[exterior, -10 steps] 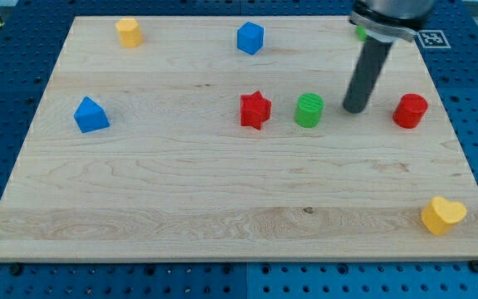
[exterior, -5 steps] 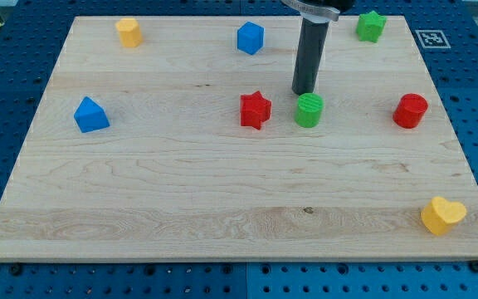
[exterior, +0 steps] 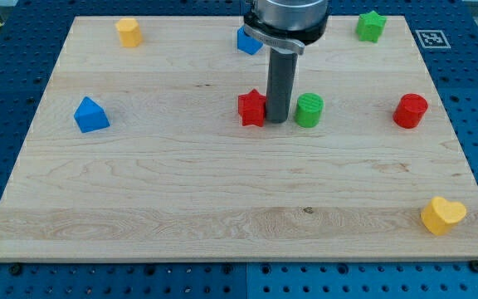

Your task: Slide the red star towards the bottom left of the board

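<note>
Pretty tight around the red star (exterior: 251,108): my tip (exterior: 277,120) is wedged against its right side, with the green cylinder (exterior: 309,110) just beyond. Toward the view's bottom left of the star, bare surface (exterior: 139,208) is seen all the way; only the blue block (exterior: 90,115) sits well off left.

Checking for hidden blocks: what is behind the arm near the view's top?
A blue block shows partly at the arm's left edge; its right part is covered. My tip sits between the red star and green cylinder.
</note>
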Controlling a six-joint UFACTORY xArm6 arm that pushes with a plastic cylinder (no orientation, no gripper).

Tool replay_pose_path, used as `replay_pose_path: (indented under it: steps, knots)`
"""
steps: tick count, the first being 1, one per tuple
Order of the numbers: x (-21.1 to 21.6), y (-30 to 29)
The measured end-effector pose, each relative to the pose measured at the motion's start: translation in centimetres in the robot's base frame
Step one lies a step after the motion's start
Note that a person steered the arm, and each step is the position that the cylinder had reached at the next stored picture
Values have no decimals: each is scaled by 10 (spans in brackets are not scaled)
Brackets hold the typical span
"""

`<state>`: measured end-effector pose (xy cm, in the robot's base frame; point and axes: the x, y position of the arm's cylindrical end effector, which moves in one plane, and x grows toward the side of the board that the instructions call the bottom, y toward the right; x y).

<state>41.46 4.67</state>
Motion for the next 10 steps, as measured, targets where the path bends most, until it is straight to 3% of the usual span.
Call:
replay_pose_path:
  steps: [1, 6, 8, 10]
  knots:
    - [-35, 0]
    - [26, -68]
    - [8, -93]
    - [37, -139]
